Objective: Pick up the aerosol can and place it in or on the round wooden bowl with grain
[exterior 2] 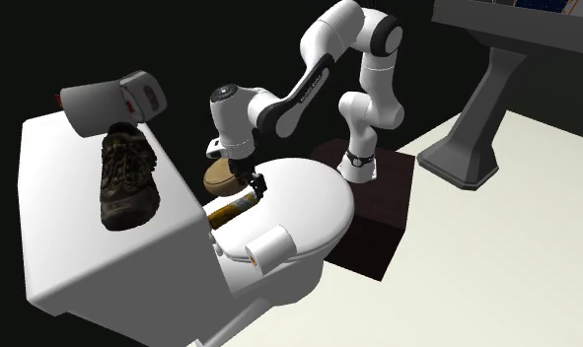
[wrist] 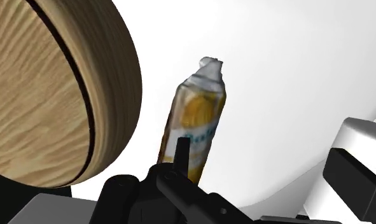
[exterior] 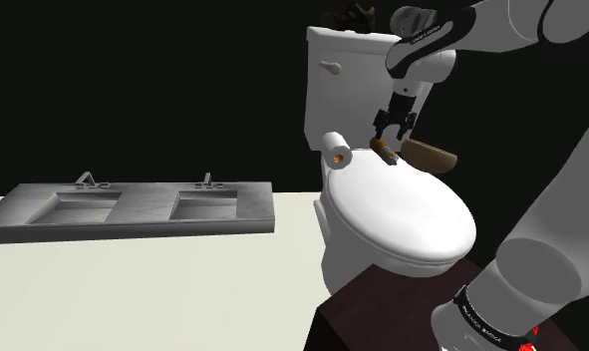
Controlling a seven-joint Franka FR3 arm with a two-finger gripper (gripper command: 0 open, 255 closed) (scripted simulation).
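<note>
Hand (exterior: 393, 136): black, two-fingered, on a white arm. Released, fingers (wrist: 181, 154) apart, grasping nothing. Poised directly over the can, tips just short of it in the shoulder view.

Aerosol can (wrist: 194, 121): slim cylinder, yellow-and-white label, pale cap. Lying on its side on the closed toilet lid (exterior: 407, 219), toward the tank end. Not held.

Wooden bowl (wrist: 49, 95): round, brown, pronounced grain. On the same lid, just beside the can, with a sliver of white lid between the two in the wrist view.

Also noted:
- Paper roll (exterior: 337, 153) at the lid's rim, near the can on the side away from the bowl.
- Dark shoe (exterior 2: 129, 179) on the tank top.
- Counter (exterior: 133, 211) with two basins, well apart, at the shoulder view's left.
- Black area behind.

Step judged in hand: final descent and grasp.

Handling advice:
- Lower straight down to straddle the can's mid-body across its width.
- Keep the bowl-side finger off the bowl's wall.
- Close slowly and squarely, given the likely risk of rolling on the smooth lid if nudged from one side.
- Lift well clear of the bowl's rim before carrying across.
- Release low inside.
</note>
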